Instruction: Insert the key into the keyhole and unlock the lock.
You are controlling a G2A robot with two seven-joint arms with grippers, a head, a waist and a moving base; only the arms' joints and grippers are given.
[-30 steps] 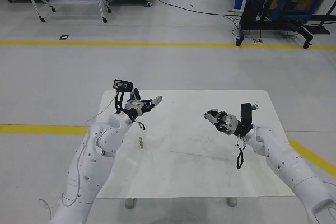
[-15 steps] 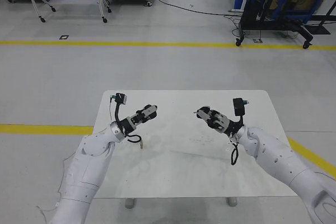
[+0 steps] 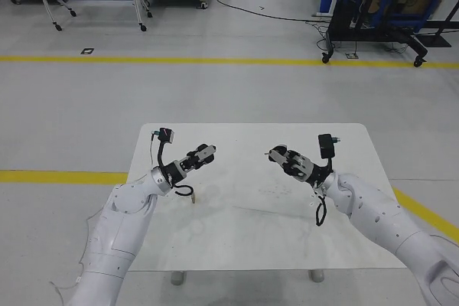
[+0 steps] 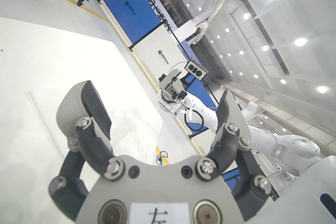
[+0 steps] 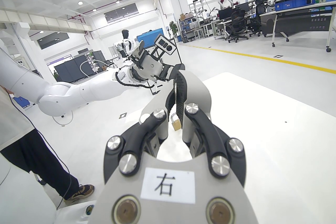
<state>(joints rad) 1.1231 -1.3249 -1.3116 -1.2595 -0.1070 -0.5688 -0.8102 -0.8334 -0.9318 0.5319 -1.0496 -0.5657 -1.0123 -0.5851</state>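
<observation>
The right arm has drawn in toward the middle over the last second. The left claw has swung toward 6 o'clock and the right claw has shifted toward 9 o'clock, and neither has moved much in the last half second.

The white surface (image 3: 252, 229) carries the work. The left arm (image 3: 134, 206) comes in from 7 o'clock and the right arm (image 3: 367, 210) from 4 o'clock, and their claws face each other above the middle of the surface, well apart.

The left claw (image 3: 206, 151) sits toward 10 o'clock of the centre. Its wrist view shows it spread wide (image 4: 157, 96), with nothing between the ribbed pads (image 4: 94, 107).

The right claw (image 3: 275, 153) sits just toward 12 o'clock of the centre. It is pinched nearly together (image 5: 175, 83), gripping the key.

The padlock (image 3: 193, 196), brass with a silver shackle (image 5: 176, 124), rests on the surface at 9 o'clock of the centre, at 6 o'clock of the left claw and clear of both claws.

The key (image 5: 174, 93) shows edge-on as a thin metal blade between the right claw's pads, well away from the padlock.
</observation>
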